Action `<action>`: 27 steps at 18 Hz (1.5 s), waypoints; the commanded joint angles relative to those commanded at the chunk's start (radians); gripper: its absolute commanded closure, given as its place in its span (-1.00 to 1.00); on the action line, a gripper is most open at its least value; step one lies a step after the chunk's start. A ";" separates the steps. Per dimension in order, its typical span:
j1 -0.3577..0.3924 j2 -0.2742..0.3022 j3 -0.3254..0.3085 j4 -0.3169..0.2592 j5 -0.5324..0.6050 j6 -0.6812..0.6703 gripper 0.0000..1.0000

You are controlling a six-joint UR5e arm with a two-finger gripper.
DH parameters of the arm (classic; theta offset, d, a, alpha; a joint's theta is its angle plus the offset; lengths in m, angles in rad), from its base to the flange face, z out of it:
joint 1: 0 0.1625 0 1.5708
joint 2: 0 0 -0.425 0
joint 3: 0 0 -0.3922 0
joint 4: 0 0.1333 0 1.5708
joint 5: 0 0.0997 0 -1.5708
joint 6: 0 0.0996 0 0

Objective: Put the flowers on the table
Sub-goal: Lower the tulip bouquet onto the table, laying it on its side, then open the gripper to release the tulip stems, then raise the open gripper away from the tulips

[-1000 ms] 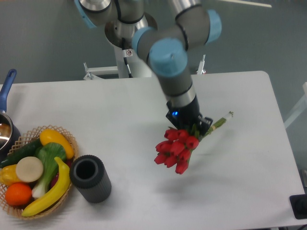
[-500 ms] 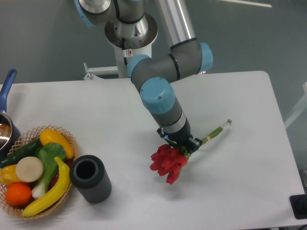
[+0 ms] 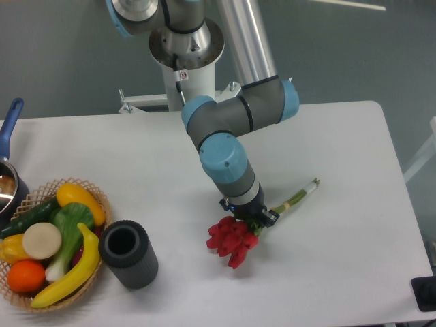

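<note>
A wicker basket (image 3: 95, 197) sits at the left end of the table (image 3: 354, 272) and holds a banana (image 3: 68, 272), an orange (image 3: 27, 275), a yellow pepper (image 3: 80, 199), a cucumber (image 3: 30, 216), a leafy green (image 3: 68, 228) and a pale round slice (image 3: 41, 240). Just right of the basket stands a dark cylindrical cup (image 3: 128, 253), its mouth open and nothing visible inside. Behind the basket, at the table's left edge, part of a pot (image 3: 8, 187) with a blue handle shows. Well to the right of the basket, the hand (image 3: 249, 219) is clamped on the flowers (image 3: 231, 240) where blooms meet stems; the red heads lie at the table surface and the green stems slant up-right. Compared with half a second ago, hand and flowers have come lower and slightly nearer the basket.
</note>
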 joint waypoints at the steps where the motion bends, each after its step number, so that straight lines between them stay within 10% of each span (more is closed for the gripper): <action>1: 0.000 -0.002 0.000 0.000 0.002 0.000 0.20; 4: 0.000 0.006 0.000 0.000 0.002 0.002 0.00; 7: 0.002 0.009 0.014 0.003 0.002 -0.001 -1.00; 21: 0.172 0.279 0.020 0.028 -0.405 0.035 -1.00; 27: 0.310 0.394 0.031 -0.196 -0.457 0.390 -1.00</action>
